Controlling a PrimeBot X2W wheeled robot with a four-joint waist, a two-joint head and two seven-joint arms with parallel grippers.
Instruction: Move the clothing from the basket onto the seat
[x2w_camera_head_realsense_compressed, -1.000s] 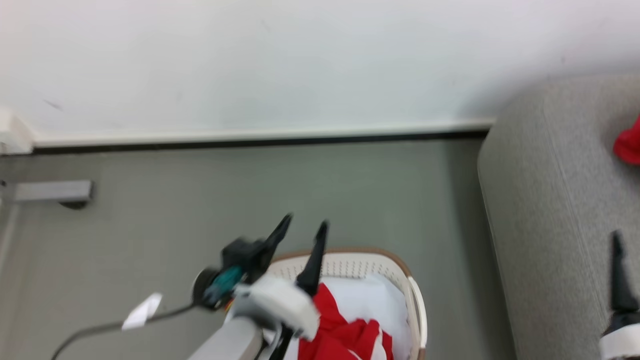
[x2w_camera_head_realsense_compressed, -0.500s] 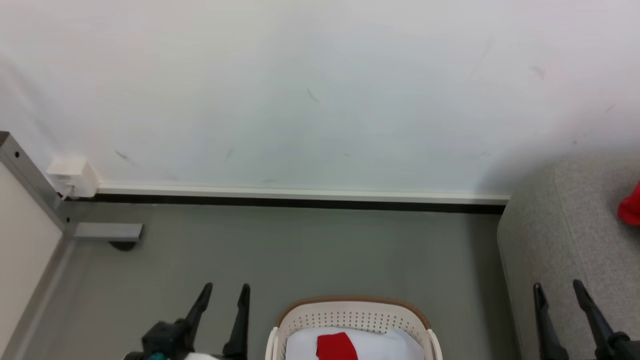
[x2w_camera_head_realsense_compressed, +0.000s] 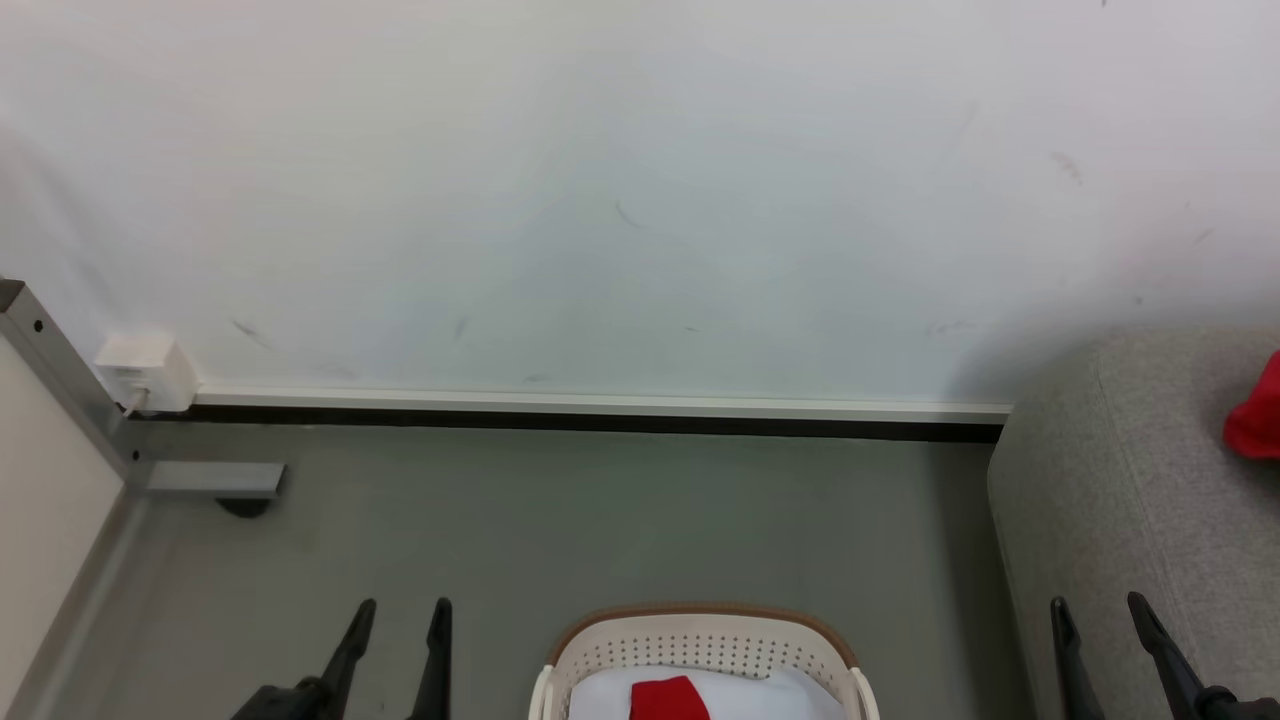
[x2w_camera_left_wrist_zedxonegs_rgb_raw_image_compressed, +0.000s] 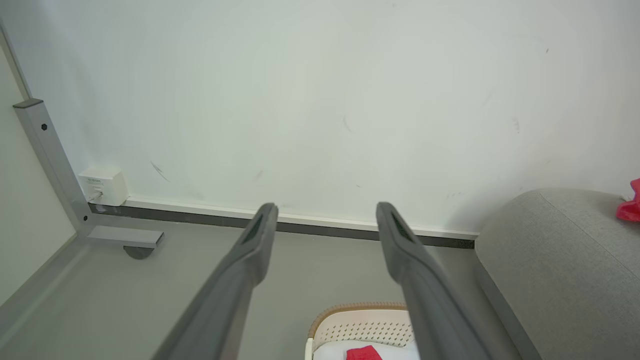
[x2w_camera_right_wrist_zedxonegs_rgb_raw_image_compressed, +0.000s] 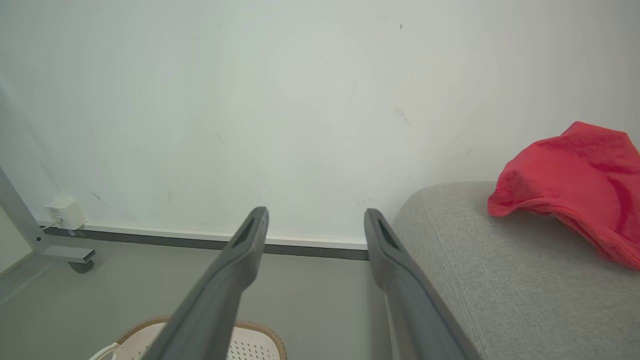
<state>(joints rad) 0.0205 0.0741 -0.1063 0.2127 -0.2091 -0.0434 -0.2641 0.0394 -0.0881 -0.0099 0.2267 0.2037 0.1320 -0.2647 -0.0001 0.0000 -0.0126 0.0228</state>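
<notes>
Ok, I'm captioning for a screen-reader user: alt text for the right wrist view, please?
The open, empty right gripper points at a white wall. On the right, a red garment lies on the grey sofa; the basket shows at the bottom edge.

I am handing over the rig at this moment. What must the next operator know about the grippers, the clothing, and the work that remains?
Left gripper: open, empty, beside the basket.
Right gripper: open, empty, near the sofa.
Red clothing lies in the basket on a white cloth.
Done: one red piece is on the sofa.
Left: grasp the red clothing in the basket and carry it to the sofa.
</notes>
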